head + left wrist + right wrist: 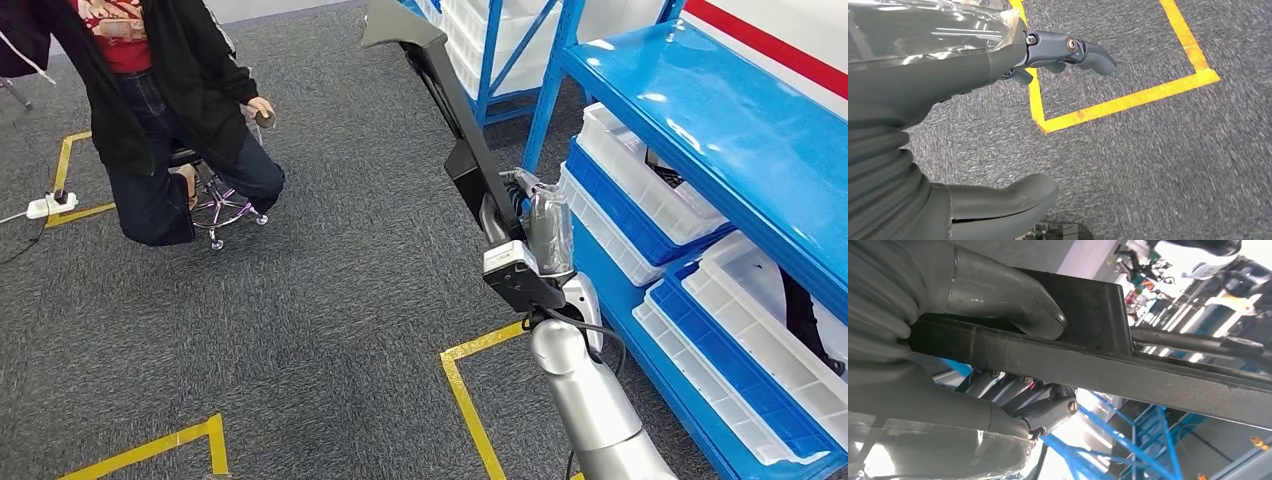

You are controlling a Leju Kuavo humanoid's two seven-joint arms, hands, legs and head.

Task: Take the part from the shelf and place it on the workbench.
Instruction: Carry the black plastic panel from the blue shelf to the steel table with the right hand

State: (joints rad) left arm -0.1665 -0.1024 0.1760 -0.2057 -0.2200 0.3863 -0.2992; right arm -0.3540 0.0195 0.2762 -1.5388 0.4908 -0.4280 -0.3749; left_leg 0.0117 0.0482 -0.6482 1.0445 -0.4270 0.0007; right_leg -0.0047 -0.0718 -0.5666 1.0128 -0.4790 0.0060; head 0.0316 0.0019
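The part, a long black bar, is clear of the shelf and held up in the air by the right hand, whose thumb presses one face while the fingers wrap the other. From that grip the part runs up toward eleven o'clock in the head view. The left hand hangs over the grey carpet and yellow floor tape, fingers apart, holding nothing. The blue shelf with white bins stands at three o'clock; a seated person is far off at ten. The carrying step seems underway; next, the robot likely must find the workbench.
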